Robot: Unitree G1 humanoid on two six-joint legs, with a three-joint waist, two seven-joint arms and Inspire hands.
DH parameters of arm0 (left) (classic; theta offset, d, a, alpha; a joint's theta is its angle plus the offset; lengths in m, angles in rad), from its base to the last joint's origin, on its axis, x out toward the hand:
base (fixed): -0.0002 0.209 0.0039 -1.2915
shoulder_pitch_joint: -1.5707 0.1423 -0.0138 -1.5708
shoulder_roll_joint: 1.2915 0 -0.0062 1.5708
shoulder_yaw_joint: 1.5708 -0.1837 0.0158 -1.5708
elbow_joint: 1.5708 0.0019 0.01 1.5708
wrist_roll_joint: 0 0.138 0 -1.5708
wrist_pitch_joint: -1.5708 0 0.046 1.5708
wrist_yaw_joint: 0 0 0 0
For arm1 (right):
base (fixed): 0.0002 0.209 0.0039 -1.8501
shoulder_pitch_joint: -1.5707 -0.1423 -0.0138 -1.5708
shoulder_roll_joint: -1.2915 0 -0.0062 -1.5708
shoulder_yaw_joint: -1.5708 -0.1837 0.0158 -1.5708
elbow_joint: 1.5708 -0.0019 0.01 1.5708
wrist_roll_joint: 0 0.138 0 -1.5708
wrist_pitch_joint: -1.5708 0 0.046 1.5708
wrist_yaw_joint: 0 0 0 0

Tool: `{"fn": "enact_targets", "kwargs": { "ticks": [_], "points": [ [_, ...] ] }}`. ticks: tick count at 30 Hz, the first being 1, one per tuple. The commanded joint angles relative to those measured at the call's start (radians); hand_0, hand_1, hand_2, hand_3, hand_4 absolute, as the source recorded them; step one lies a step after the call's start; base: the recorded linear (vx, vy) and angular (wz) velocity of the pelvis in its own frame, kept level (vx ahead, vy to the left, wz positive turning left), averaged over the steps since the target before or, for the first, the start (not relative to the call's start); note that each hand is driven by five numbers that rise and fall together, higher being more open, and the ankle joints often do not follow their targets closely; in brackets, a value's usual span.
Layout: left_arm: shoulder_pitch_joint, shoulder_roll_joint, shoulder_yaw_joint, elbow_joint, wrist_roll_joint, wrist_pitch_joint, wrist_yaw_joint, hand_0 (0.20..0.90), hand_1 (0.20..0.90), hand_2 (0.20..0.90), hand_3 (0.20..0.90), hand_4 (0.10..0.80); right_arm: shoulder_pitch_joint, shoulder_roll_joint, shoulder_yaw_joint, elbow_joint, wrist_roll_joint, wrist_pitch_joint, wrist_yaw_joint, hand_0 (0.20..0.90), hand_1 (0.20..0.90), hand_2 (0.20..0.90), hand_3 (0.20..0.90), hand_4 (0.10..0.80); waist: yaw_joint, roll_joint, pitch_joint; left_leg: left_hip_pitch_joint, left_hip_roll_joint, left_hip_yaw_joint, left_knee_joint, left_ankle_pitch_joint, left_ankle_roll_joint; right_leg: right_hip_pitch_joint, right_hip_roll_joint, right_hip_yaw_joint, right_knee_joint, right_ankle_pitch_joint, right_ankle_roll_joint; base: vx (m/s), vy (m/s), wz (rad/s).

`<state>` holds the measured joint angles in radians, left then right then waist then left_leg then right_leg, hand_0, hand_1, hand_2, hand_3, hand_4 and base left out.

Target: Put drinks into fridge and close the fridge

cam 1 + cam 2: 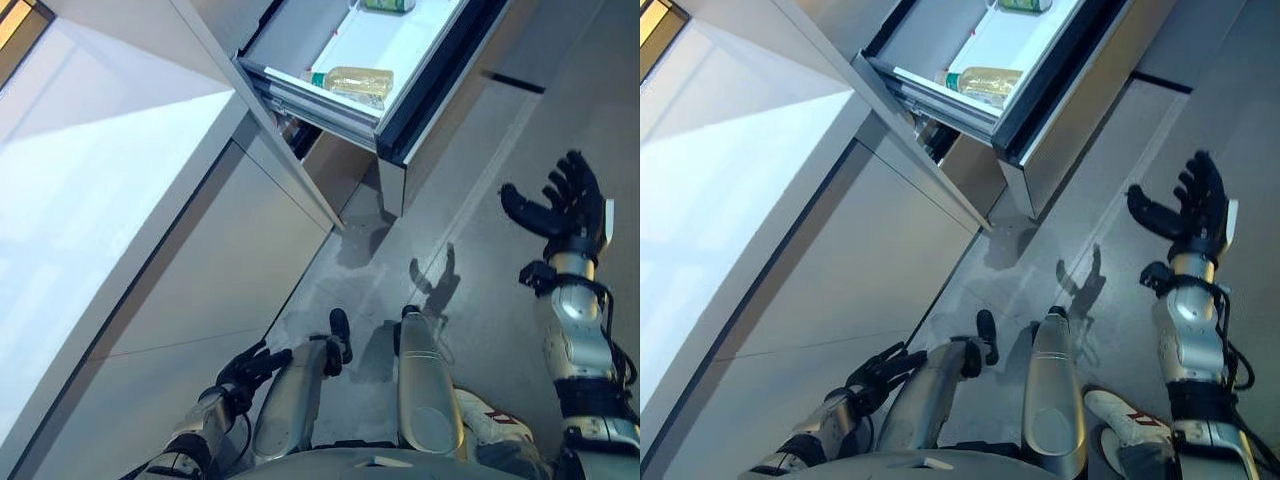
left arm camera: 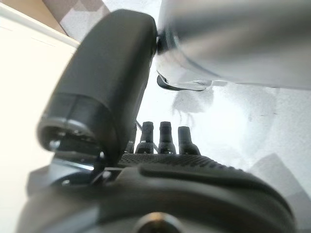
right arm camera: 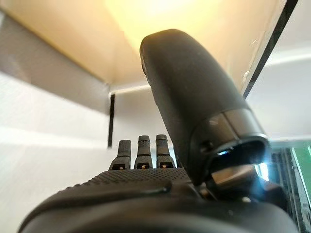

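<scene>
The fridge drawer [image 1: 340, 110] stands pulled open at the top of the eye views. A yellowish drink bottle [image 1: 352, 84] lies on its side on the white shelf inside, and a green drink [image 1: 388, 5] shows at the far edge. My right hand [image 1: 563, 205] is raised at the right, open and empty, well to the right of the drawer front [image 1: 1040, 150]; it also shows in the right wrist view [image 3: 146, 184]. My left hand [image 1: 250, 368] hangs low at the lower left, fingers relaxed and empty, and shows in the left wrist view [image 2: 160, 145].
A white counter [image 1: 90, 180] with pale cabinet fronts [image 1: 200, 300] runs along the left. Grey floor [image 1: 480, 260] lies between the cabinets and my right hand. A person's white and red shoe [image 1: 1125, 415] rests on the floor at the lower right.
</scene>
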<state>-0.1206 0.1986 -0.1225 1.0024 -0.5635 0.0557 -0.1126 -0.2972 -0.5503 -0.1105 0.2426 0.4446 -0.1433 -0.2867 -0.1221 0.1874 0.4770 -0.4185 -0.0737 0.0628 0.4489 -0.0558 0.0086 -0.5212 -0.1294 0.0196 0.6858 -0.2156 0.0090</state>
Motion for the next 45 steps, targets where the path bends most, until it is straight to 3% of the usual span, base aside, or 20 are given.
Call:
{"fn": "enact_targets", "kwargs": {
  "ticks": [1, 4, 14, 26, 36, 45],
  "points": [
    [0.045, 0.033, -0.044, -0.003, -0.001, -0.005, 0.032, 0.9, 0.9, 0.9, 0.9, 0.8, -0.186, -0.066, 0.071, -0.107, -0.072, 0.022, 0.041, 0.9, 0.9, 0.9, 0.9, 0.8, 0.018, -0.013, -0.009, 0.026, -0.04, 0.018, 0.039, -0.059, 0.052, 0.01, 0.061, -0.069, -0.039, 0.028, -0.075, -0.079, -0.012, -0.05],
    [0.024, 0.029, -0.064, -0.017, -0.012, 0.002, 0.044, 0.9, 0.9, 0.9, 0.9, 0.8, -0.288, -0.065, 0.155, -0.088, -0.083, 0.093, 0.077, 0.9, 0.9, 0.9, 0.9, 0.8, 0.032, -0.006, 0.007, 0.014, -0.038, 0.022, 0.037, -0.046, 0.05, 0.0, 0.06, -0.073, -0.049, 0.041, -0.075, -0.09, -0.013, -0.01],
    [-0.034, 0.018, -0.115, -0.051, -0.013, 0.042, 0.092, 0.9, 0.9, 0.9, 0.9, 0.8, -0.55, -0.001, 0.382, -0.047, -0.223, 0.169, 0.154, 0.9, 0.9, 0.9, 0.9, 0.8, 0.08, 0.006, 0.028, 0.001, -0.044, 0.015, 0.031, -0.033, 0.045, -0.003, 0.049, -0.085, -0.064, 0.054, -0.07, -0.033, -0.016, 0.04],
    [-0.063, 0.017, -0.162, -0.069, -0.007, 0.067, 0.089, 0.9, 0.9, 0.9, 0.9, 0.8, -0.753, 0.177, 0.621, -0.018, -0.313, 0.303, 0.198, 0.9, 0.9, 0.9, 0.9, 0.8, 0.14, 0.024, 0.031, 0.039, -0.055, 0.002, -0.022, -0.006, 0.042, 0.04, 0.039, -0.105, -0.12, 0.071, -0.07, 0.011, 0.011, 0.04],
    [-0.049, 0.019, -0.187, -0.058, 0.016, 0.073, 0.078, 0.9, 0.9, 0.9, 0.9, 0.8, -0.816, 0.333, 0.689, 0.034, -0.218, 0.281, 0.14, 0.9, 0.9, 0.9, 0.9, 0.8, 0.195, 0.018, -0.008, 0.112, -0.049, -0.032, -0.067, 0.001, 0.03, 0.151, 0.029, -0.138, -0.202, 0.083, -0.075, 0.043, -0.023, 0.13],
    [-0.036, 0.037, -0.203, -0.055, 0.075, 0.056, 0.06, 0.9, 0.9, 0.9, 0.9, 0.8, -0.828, 0.35, 0.698, 0.071, -0.191, 0.209, 0.086, 0.9, 0.9, 0.9, 0.9, 0.8, 0.227, 0.0, -0.053, 0.177, -0.044, -0.061, -0.116, 0.007, 0.027, 0.247, 0.026, -0.165, -0.286, 0.105, -0.072, 0.037, -0.041, 0.12]
  ]
}}
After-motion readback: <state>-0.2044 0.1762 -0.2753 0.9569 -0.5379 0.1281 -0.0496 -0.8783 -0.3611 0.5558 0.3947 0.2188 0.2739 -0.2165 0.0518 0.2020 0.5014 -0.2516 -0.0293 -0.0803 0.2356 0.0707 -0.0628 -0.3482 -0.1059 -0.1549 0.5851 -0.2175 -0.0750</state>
